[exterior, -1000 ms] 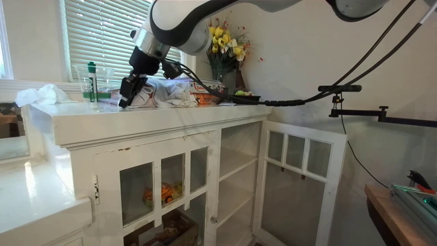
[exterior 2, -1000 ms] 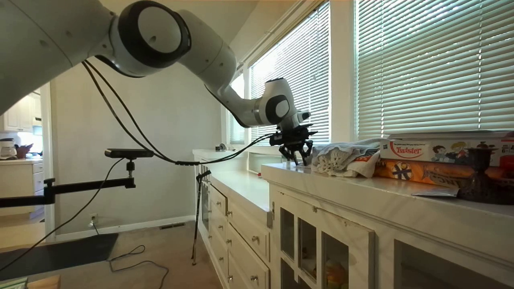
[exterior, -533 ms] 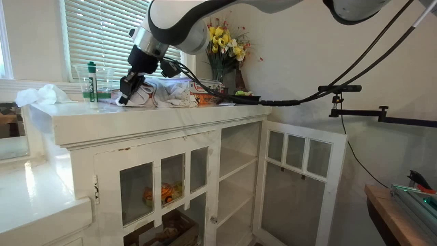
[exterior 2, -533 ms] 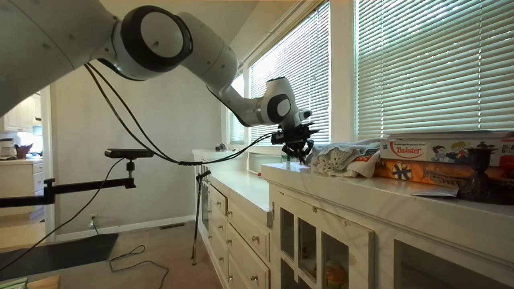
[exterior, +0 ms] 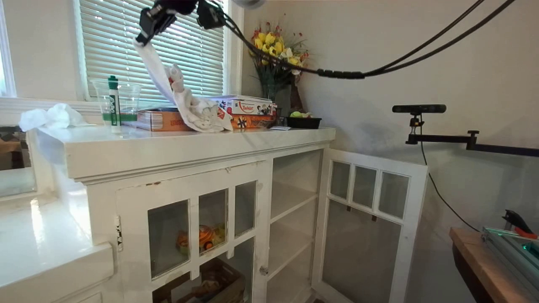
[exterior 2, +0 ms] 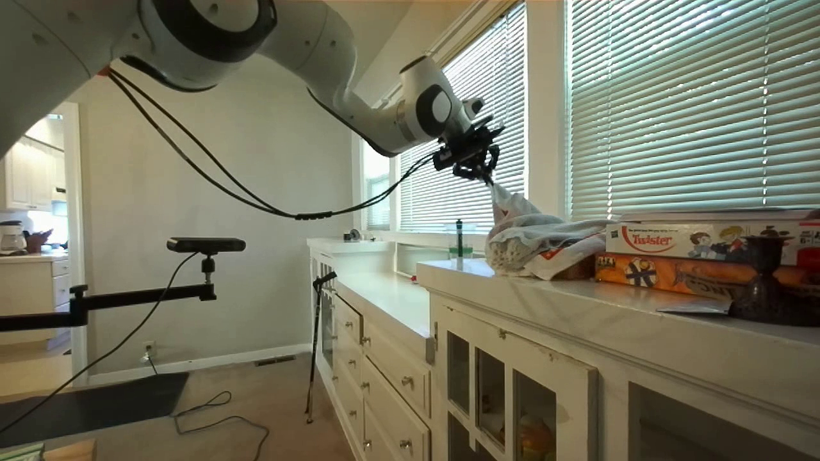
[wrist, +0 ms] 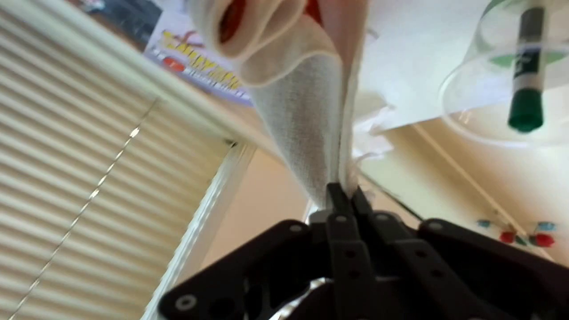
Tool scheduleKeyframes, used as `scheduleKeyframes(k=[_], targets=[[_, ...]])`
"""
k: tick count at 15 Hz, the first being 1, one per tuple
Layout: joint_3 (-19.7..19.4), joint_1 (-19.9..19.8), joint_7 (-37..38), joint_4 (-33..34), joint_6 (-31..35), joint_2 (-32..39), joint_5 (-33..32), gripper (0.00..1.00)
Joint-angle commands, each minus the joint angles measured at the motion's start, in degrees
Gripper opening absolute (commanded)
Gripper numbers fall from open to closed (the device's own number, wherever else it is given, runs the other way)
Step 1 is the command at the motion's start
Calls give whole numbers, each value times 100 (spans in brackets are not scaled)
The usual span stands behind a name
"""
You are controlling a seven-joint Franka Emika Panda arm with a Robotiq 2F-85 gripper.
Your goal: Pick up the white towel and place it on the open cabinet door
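The white towel (exterior: 198,113) with red patches hangs stretched from my gripper (exterior: 142,40). Its lower part still rests in folds on the cabinet top and on a box. It also shows in an exterior view (exterior 2: 535,240) and in the wrist view (wrist: 302,111). My gripper is shut on a corner of the towel, seen in the wrist view (wrist: 349,195) and in an exterior view (exterior 2: 489,180). It is well above the cabinet top. The open cabinet door (exterior: 414,193), white with glass panes, stands swung out at the cabinet's right end in an exterior view.
A clear plastic cup (exterior: 132,94) with a green marker (exterior: 113,101) and white crumpled tissue (exterior: 59,115) are on the cabinet top. Game boxes (exterior: 254,108), an orange box (exterior: 170,120), a black tray (exterior: 304,122) and a flower vase (exterior: 273,54) stand there too. Blinds (exterior 2: 692,109) hang behind.
My gripper has closed on the towel's near end and risen well up. That end of the towel has lifted off the cabinet top, uncovering the orange box beneath.
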Motion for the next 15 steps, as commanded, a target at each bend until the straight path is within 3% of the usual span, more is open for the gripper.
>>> scheduleKeyframes(k=[1,4,9,12,15], targets=[[-901,546,1064,-979,715,-1142,-813,1],[-2288,1452,2347,-1132,743,-1737,-1793,1],[-4517,3283,4417,-740,-394,-2388,-4003,1],[-5060,4179,5317,-567,-1488,-2845,-5339,1],[-4811,4829,5874,-777,-2478,-3640,-6660,1]])
